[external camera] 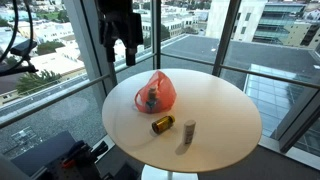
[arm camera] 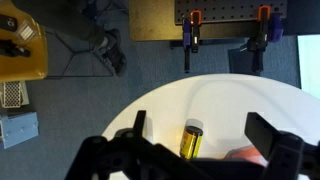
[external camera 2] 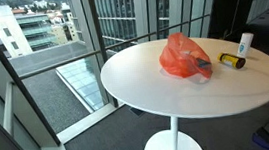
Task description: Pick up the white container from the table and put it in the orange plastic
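The white container (external camera: 189, 128) stands upright near the table's front edge; it also shows in an exterior view (external camera 2: 246, 43). The orange plastic bag (external camera: 154, 92) lies crumpled near the middle of the round white table (external camera: 215, 100) and shows in both exterior views (external camera 2: 185, 57). My gripper (external camera: 120, 35) hangs high above the table's far side, open and empty. In the wrist view the open jaws (arm camera: 202, 130) frame the table from above, with an edge of the orange bag (arm camera: 245, 155) at the bottom. The white container is mostly hidden behind the left finger in the wrist view.
A yellow bottle with a dark cap (external camera: 162, 124) lies on its side between the bag and the white container, seen too in the wrist view (arm camera: 190, 140) and an exterior view (external camera 2: 232, 62). Glass walls surround the table.
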`<state>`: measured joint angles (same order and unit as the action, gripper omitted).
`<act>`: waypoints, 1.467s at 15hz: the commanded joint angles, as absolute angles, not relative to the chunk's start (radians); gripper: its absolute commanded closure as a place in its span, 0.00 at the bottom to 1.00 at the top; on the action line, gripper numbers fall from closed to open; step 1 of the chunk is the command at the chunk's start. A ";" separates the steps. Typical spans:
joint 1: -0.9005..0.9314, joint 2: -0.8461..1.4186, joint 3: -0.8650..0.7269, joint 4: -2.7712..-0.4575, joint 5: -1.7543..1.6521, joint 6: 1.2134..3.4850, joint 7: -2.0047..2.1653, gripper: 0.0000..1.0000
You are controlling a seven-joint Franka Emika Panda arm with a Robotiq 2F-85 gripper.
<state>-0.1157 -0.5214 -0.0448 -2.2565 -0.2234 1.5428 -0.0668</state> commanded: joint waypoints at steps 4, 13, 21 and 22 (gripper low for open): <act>-0.098 -0.521 -0.059 -2.254 -0.229 1.539 -0.060 0.00; -0.096 -0.423 -0.048 -2.212 -0.167 1.677 0.085 0.00; -0.132 -0.284 -0.080 -2.175 -0.125 1.842 0.221 0.00; -0.140 -0.267 -0.089 -2.173 -0.119 1.864 0.234 0.00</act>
